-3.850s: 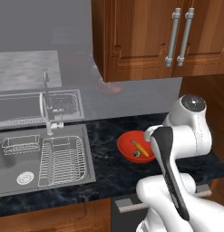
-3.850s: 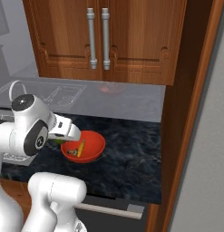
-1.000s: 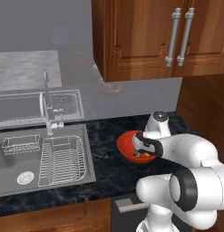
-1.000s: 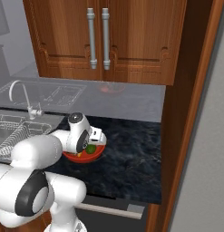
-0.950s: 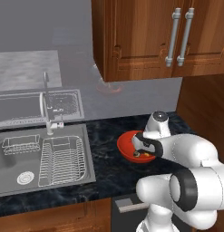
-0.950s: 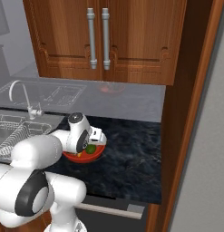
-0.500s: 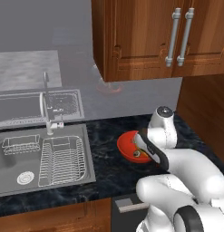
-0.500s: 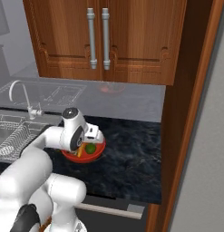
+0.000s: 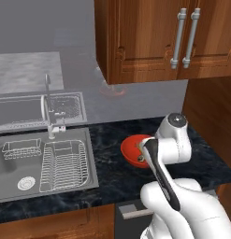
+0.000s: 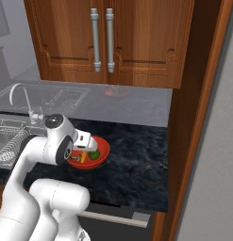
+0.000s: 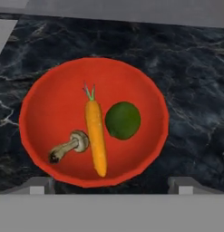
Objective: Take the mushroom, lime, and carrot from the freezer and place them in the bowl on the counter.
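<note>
The mushroom (image 11: 70, 146), lime (image 11: 123, 120) and carrot (image 11: 95, 137) all lie in the bowl (image 11: 45, 97); the hand (image 11: 111, 185) above is released and empty, so the task looks finished.

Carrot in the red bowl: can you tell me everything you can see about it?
The carrot is smooth, bright orange and tapered, with a small green tuft at its thick end. It lies flat in the middle of the glossy red bowl. The mushroom touches it on one side; the lime sits close on the other. Nothing is holding it.
</note>
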